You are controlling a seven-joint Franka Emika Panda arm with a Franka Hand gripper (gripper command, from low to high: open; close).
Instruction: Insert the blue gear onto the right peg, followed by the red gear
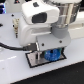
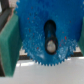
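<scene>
Blue gear (image 2: 44, 35): bright, toothed, flat disc with a black peg standing up through its centre. Held between the gripper (image 2: 44, 42) jaws, green pads (image 2: 10, 40) closed on its rim, above the white plate (image 1: 35, 61).

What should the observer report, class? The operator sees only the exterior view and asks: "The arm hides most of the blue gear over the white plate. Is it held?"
Observer: It looks so. In the wrist view, green finger pads flank the blue gear, and the clearer pad touches its teeth.
Operator: Does its centre hole show?
Observer: No, a dark, elongated shape fills it in the middle of the disc.
Operator: What is inside it?
Observer: A black peg with a pale round tip, seemingly the right peg, rises through the hole.
</scene>
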